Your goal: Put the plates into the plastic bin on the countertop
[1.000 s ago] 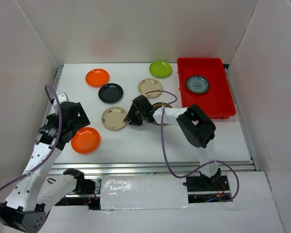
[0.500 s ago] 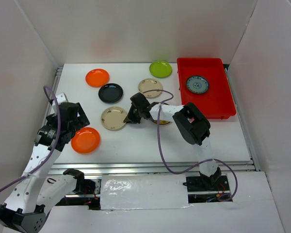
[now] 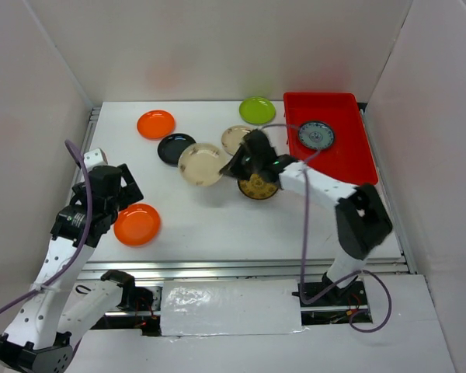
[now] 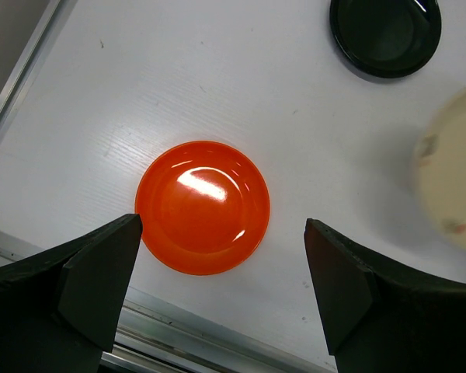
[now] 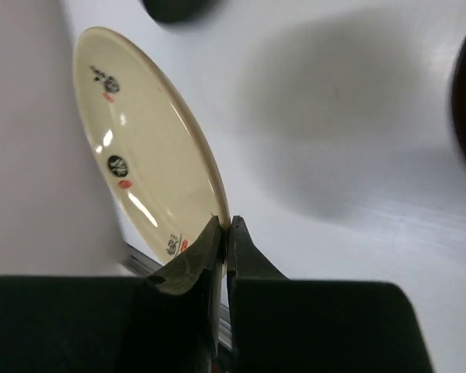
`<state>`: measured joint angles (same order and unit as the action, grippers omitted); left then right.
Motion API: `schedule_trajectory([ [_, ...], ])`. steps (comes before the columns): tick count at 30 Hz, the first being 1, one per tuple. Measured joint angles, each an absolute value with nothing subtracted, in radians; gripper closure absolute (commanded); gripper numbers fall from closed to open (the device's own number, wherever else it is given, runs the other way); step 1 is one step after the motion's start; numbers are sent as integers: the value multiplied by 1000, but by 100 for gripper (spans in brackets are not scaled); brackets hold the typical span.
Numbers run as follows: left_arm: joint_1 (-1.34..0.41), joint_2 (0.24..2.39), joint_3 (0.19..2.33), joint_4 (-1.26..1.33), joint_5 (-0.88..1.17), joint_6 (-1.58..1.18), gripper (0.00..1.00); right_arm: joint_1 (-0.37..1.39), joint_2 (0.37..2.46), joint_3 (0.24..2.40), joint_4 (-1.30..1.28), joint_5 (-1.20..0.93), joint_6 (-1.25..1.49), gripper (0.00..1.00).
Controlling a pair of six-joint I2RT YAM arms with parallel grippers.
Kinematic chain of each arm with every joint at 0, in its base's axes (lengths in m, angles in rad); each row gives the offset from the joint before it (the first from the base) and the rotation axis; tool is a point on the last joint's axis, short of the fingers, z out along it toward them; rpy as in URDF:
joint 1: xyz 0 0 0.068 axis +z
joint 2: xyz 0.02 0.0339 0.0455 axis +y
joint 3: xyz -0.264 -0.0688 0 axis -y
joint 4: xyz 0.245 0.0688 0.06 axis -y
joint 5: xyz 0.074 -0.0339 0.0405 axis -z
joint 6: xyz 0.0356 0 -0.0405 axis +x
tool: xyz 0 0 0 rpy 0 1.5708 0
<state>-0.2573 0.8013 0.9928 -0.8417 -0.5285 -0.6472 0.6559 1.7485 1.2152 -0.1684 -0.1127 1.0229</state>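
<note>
Eight plates: one in red bin, one cream plate in right hand.

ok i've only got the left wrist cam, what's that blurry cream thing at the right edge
observer: a cream plate, tilted and clear of the countertop, its rim pinched in the right gripper.
operator: anything put away yet
observer: one, the blue-white patterned plate lies in the red bin.
operator: what's next to that gripper
observer: a brown-gold patterned plate, partly hidden under the right arm.
</note>
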Motion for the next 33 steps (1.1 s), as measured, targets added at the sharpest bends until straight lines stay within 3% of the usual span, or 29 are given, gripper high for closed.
schedule_trajectory([
  [6,-257,797,993,-825,-493,-627,1,275,1506,1218,-189,-121,957,100],
  [13,-257,808,993,-807,-456,-604,1,-164,1629,1215,-201,-184,906,100],
  [26,-257,836,975,-779,-375,-571,1,-281,2013,1451,-307,-233,840,99],
  [28,-257,842,975,-776,-362,-563,1,-295,2034,1452,-303,-253,845,60],
  [29,-257,844,975,-776,-358,-556,1,-300,2038,1453,-302,-267,844,29],
  [31,-257,847,975,-774,-348,-551,1,-311,2041,1464,-303,-282,847,18],
  [32,-257,847,975,-773,-342,-550,1,-313,2041,1475,-303,-291,851,2],
  [33,-257,848,975,-771,-338,-549,1,-313,2041,1486,-296,-299,851,1],
])
